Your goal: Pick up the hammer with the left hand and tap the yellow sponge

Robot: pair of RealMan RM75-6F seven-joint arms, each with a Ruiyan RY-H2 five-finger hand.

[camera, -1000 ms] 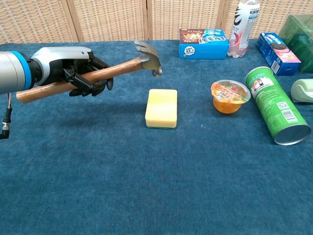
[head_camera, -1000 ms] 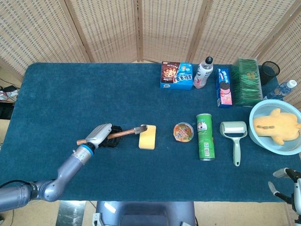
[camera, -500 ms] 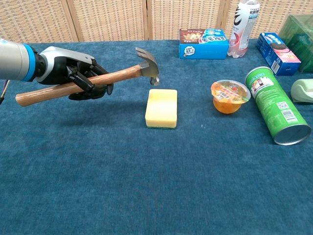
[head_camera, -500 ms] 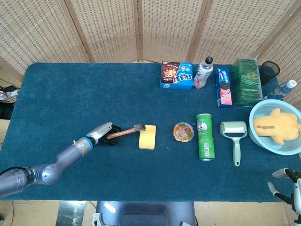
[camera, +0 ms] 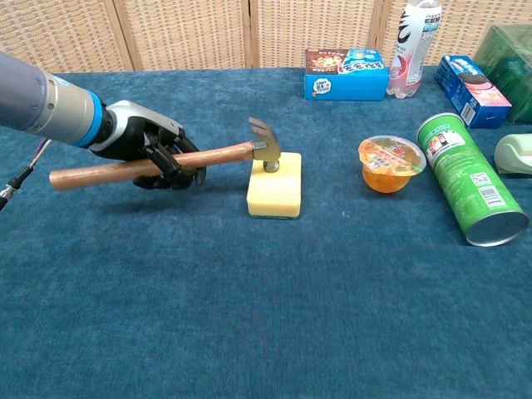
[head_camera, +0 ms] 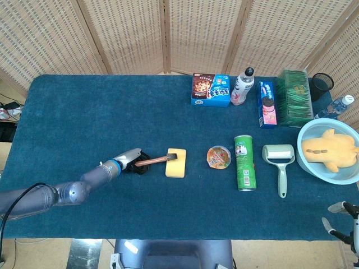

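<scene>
My left hand (camera: pixel 154 154) (head_camera: pixel 133 162) grips the wooden handle of the hammer (camera: pixel 174 161) (head_camera: pixel 157 160) low over the blue cloth. The steel head (camera: pixel 266 149) rests on the top of the yellow sponge (camera: pixel 275 187) (head_camera: pixel 176 163), near its far edge. The handle runs roughly level to the left, and its butt sticks out past the hand. My right hand (head_camera: pixel 342 221) shows only at the bottom right corner of the head view, over the table's front right corner, with its fingers apart and nothing in them.
Right of the sponge stand a jelly cup (camera: pixel 391 163), a lying green can (camera: pixel 470 177) and a lint roller (head_camera: pixel 279 158). A snack box (camera: pixel 346 72), a bottle (camera: pixel 413 40) and a biscuit box (camera: pixel 471 80) line the back. A blue bowl (head_camera: pixel 307 163) holds a yellow toy.
The left hand swung the hammer down and to the right. Its head went from hanging above the sponge to resting on the sponge's top. The right hand stayed put.
</scene>
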